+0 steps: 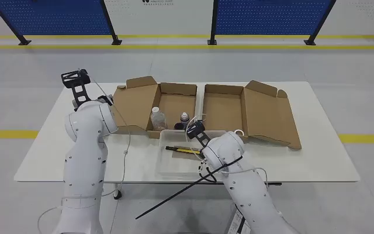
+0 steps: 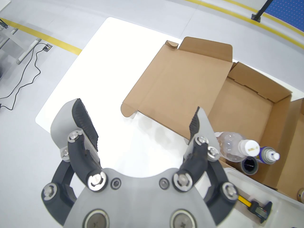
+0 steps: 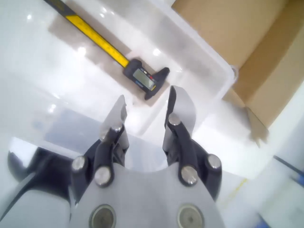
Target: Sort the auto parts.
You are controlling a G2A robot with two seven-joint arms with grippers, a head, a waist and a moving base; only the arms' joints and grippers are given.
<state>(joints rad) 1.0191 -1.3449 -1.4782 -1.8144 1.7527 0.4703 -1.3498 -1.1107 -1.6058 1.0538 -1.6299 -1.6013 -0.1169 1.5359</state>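
Top view: a white rectangular table [image 1: 327, 158] is seen carrying two opened boxes side by side, the left brown cardboard box [image 1: 175, 102] and the right brown cardboard box [image 1: 225, 111], with a clear plastic bin [image 1: 175, 167] set just in front of them; in the bin a black digital caliper [image 1: 182, 150] with a yellow scale is laid flat near the far wall; inside the left brown cardboard box, against its near wall, a clear plastic bottle [image 1: 157, 119] with a white cap, a small spray bottle [image 1: 184, 119] with a white nozzle and a black round container [image 1: 178, 126] are stood close together; the left claw [image 1: 76, 78] is held raised near the table's far left corner, beside that box's spread lid, and the right claw [image 1: 196, 130] is held over the far part of the bin. In the left wrist view the left claw [image 2: 138, 113] is shown released, its jaws spread wide with nothing between them, above the table and the lid flap; the three containers are seen well apart from it. In the right wrist view the right claw [image 3: 147, 94] is likewise shown released, its jaws parted and empty, near the black head of the digital caliper [image 3: 104, 46] but not touching it.
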